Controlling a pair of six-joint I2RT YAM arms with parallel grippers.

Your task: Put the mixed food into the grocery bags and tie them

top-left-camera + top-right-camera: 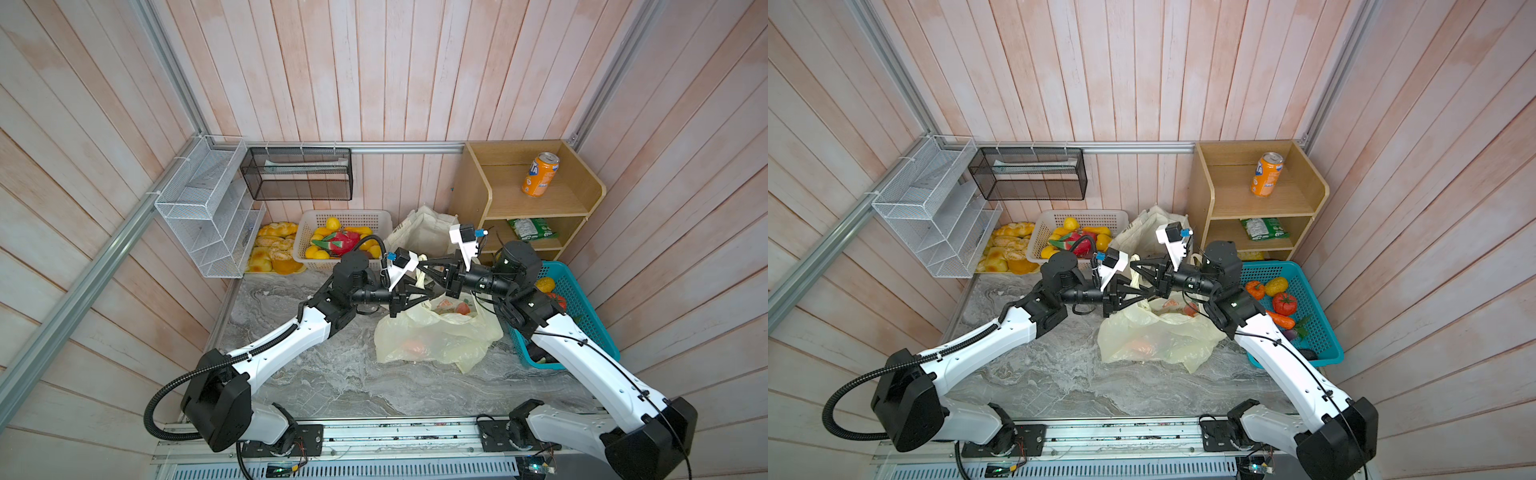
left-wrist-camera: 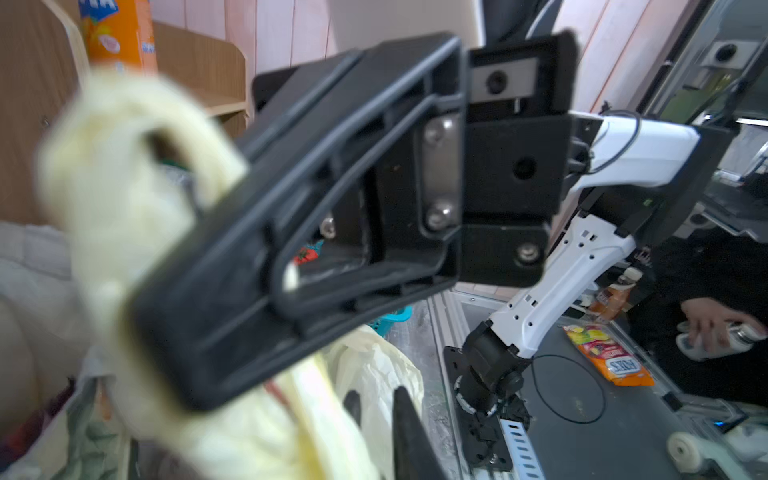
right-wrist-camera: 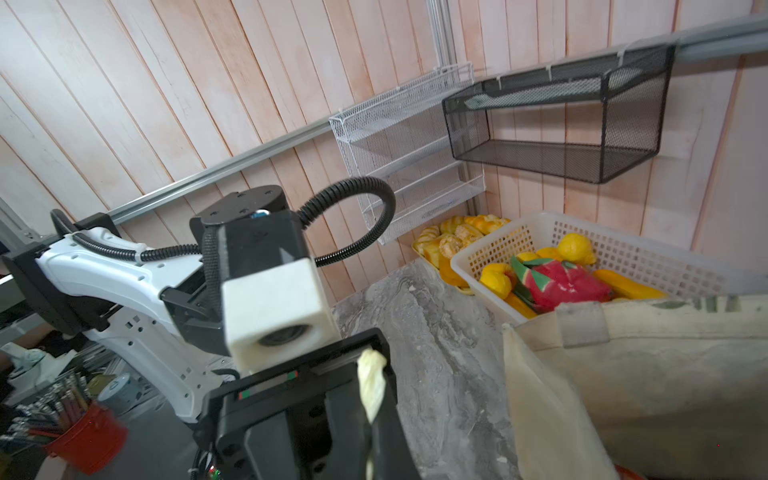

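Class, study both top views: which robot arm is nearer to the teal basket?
Right. The right arm overlaps the edge of the teal basket in both top views; the left arm lies beyond the plastic bag, on the opposite side.

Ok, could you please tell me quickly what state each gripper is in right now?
Left gripper: cannot be told; its fingertips are unclear in every view.
Right gripper: closed on a twisted handle of the pale-yellow plastic bag.
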